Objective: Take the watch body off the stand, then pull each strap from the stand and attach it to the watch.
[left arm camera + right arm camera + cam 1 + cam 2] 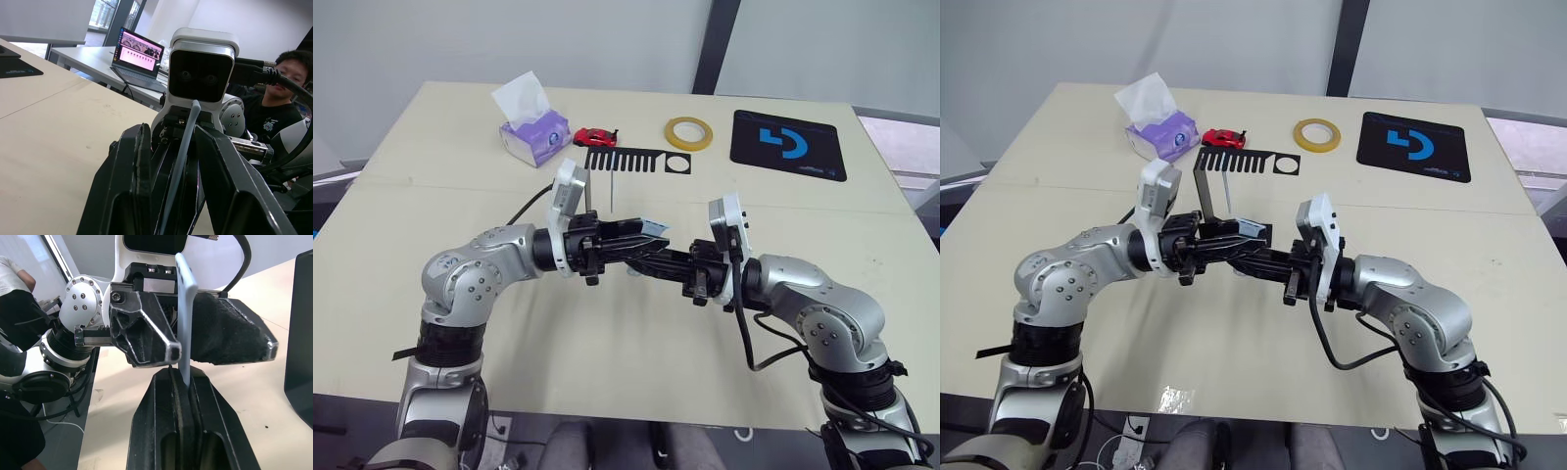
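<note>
Left pincer [651, 233] and right pincer [651, 262] meet mid-table [431, 147], only the right pinching one pale strap [186, 308], the left open around it; stand [636, 161] behind.

Thin pale blue-grey flexible strap [185, 308]. Black sheet-metal comb-slotted stand [631, 162]. Yellow tape ring [689, 133]. Black rectangular mouse pad [789, 145], blue logo. Purple tissue box [536, 136], white tissue. Small red toy car [595, 136]. Beige tabletop [431, 147].
</note>
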Tool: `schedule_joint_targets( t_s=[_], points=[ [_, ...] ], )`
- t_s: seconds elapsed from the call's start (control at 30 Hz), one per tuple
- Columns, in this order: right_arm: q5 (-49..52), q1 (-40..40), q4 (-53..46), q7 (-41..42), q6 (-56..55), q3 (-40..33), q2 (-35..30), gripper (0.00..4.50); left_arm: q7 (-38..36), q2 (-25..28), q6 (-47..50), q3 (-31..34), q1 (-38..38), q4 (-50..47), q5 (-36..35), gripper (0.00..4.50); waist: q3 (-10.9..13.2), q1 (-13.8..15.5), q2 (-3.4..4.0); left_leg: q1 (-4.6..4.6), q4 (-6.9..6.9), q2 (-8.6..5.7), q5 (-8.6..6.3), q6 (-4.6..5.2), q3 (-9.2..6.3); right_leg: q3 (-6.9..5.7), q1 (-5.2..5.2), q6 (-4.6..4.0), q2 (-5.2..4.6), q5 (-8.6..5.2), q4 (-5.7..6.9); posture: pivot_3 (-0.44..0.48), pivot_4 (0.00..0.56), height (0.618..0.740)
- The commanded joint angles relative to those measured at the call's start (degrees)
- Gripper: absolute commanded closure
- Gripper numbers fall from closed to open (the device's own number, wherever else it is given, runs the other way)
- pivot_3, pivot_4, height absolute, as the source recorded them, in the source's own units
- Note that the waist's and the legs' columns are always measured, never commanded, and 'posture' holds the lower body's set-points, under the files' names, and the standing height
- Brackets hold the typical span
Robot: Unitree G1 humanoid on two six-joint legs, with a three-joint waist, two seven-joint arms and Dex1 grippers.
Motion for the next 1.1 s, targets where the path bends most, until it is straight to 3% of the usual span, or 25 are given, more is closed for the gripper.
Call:
schedule_joint_targets(
  t_s=[0.03,0.2,1.0,1.1],
  points=[
    [1.19,-0.80,-1.10,0.29,-0.29,-1.42,-0.54,4.50,-0.45,-0.26,-1.37,1.19,0.23,-1.58,-1.10,2.91,0.00,0.00,0.00,0.00,0.00,0.00,0.00,0.00,0.00,0.00,0.00,0.00,0.00,0.00,0.00,0.000,0.150,0.738],
    [1.30,-0.59,-1.44,0.36,-0.21,-1.39,-0.68,4.50,-0.50,-0.91,-1.65,1.66,0.55,-1.58,-2.00,4.40,0.00,-0.01,0.00,0.00,0.00,0.00,0.00,0.00,0.00,0.00,0.00,0.00,0.00,0.00,0.00,0.000,0.150,0.738],
    [1.76,-1.22,-2.16,-0.27,-0.30,-1.72,-1.34,4.50,-0.70,-1.63,-0.21,1.75,0.18,-0.47,-3.16,4.40,0.00,0.01,0.00,0.00,0.01,0.00,0.00,0.00,0.00,0.00,0.00,0.00,0.00,0.00,0.02,0.000,0.150,0.738],
    [2.11,-1.48,-2.04,-0.65,-0.15,-1.96,-1.07,4.50,0.10,-2.31,-0.16,2.43,0.34,-0.26,-3.80,3.56,0.00,0.02,0.00,0.00,0.02,0.00,0.00,0.00,0.00,0.00,0.00,0.00,0.00,0.00,0.03,0.000,0.150,0.738]
  ],
)
